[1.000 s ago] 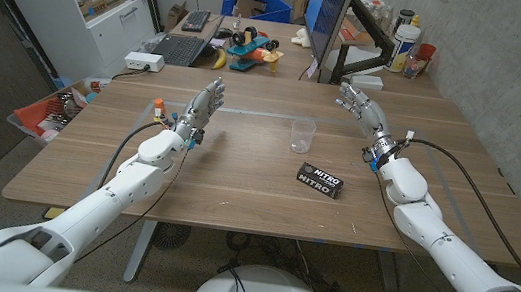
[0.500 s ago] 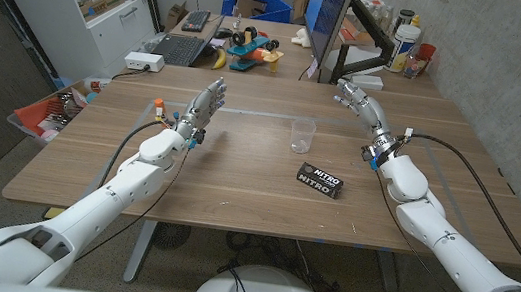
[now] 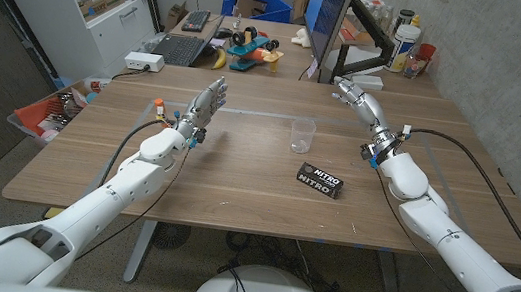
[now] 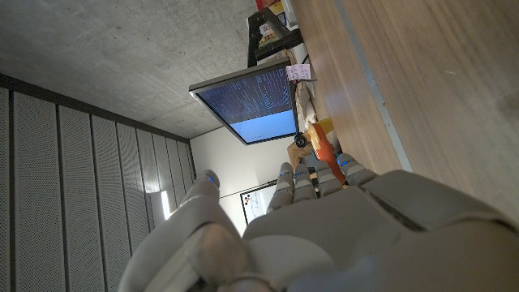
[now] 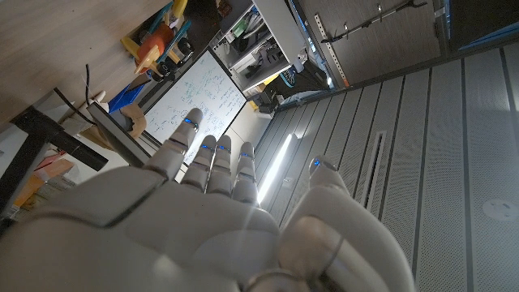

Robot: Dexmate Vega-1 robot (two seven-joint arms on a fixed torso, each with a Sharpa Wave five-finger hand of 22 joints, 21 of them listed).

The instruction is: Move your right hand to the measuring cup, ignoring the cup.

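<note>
Plastic, thin-walled and clear: the measuring cup stands upright near the middle of the table, toward the far side, and it looks empty. By that look I judge it very light, a little flexible at the rim and easy to tip or skid on the smooth wood, so a touch should come in gently from the side, around the lower wall where it is stiffest, not down on the rim. No second cup is plain to see on the table. A black Nitro bar lies flat just nearer than the measuring cup and slightly right, apart from it.

The right hand hangs above the far right part of the table, well apart from the measuring cup, fingers straight, slightly spread and holding nothing. Its reach to the cup calls for a move left and nearer, clear of the bar. The left hand is raised over the left part of the table, its fingers extended and apart, empty too.
</note>
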